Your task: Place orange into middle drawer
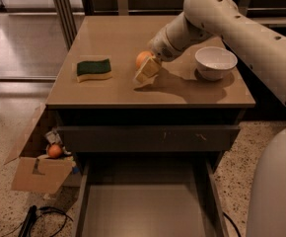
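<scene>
Nearest to the camera, the middle drawer [148, 212] stands pulled out. Its flat grey-brown floor is in plain sight between the thin side walls. At the right edge a pale rounded part of the robot body [276, 191] fills the corner. On the floor to the left a cardboard box [34, 173] is open, with a small reddish-orange ball [54, 151] inside it, and dark cables [40, 218] lie in front of the box. Just above the open drawer is a dark drawer front [148, 138] with some pale scratch marks, shut.

Above this is the table [108, 97]. On its left part a green and yellow sponge [93, 69] lies flat. Near the middle of the table the gripper [145, 73] reaches down at a slant, its pale tip low over the table top and pointing to the front left. The orange [142, 58] rests on the table directly behind the gripper, against its upper left side, and the gripper hides a part of the fruit. Whether the jaws are open or closed on it, I cannot tell. To the right, apart from the gripper, stands a white bowl [215, 62]. The white arm [222, 19] comes in from the upper right, passing over the bowl.
</scene>
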`<state>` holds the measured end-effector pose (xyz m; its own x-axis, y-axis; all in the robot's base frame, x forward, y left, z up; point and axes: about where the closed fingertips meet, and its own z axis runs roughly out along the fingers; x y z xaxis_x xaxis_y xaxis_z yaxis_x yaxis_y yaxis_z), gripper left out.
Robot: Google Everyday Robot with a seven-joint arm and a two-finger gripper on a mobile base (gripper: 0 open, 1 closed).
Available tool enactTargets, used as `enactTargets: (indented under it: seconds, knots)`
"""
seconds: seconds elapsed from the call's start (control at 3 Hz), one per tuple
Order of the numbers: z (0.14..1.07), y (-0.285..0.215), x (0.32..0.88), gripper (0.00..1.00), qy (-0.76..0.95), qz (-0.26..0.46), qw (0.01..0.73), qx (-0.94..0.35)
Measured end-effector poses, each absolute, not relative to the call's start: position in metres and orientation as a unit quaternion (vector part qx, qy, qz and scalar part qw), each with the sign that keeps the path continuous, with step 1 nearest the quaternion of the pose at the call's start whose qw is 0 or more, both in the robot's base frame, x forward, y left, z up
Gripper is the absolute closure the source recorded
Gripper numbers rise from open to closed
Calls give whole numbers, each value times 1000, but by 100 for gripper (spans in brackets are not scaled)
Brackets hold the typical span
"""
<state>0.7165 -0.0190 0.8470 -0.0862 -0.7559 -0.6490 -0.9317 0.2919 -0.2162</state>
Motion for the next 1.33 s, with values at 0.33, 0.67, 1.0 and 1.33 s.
enactTargets:
  seconds: [0.33, 0.67, 1.0, 1.33]
  knots:
    - [847, -19, 717, 42, 726, 127, 345, -581]
    - [847, -19, 717, 65, 726, 127, 345, -581]
    - [847, -19, 717, 88, 726, 127, 345, -581]
    - [848, -19, 716, 100, 725, 127, 345, -582]
